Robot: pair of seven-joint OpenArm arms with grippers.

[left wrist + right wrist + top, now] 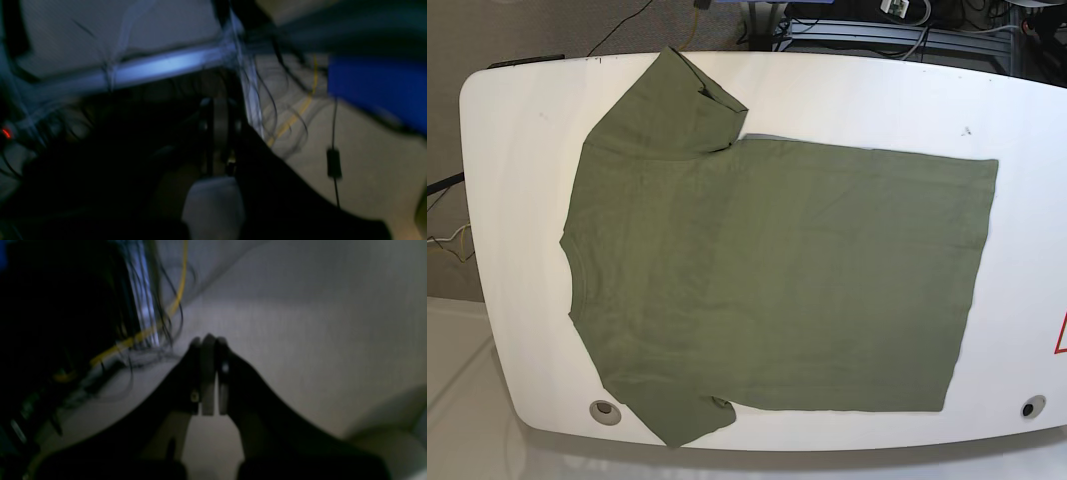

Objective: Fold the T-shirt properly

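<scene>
Plain olive-green short-sleeved cotton T-shirt (pixel 772 280) spread flat across the white rounded tabletop (pixel 517 200), collar toward the base view's left, hem toward its right. Left end effector (pixel 220 113) closed, empty. Right end effector (pixel 208 340) closed, empty, off the tabletop.

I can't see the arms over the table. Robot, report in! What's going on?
Left claw shut, right claw shut, both empty, off the table. T-shirt spread flat, unfolded, collar toward base view's left. Nothing on the shirt.
</scene>
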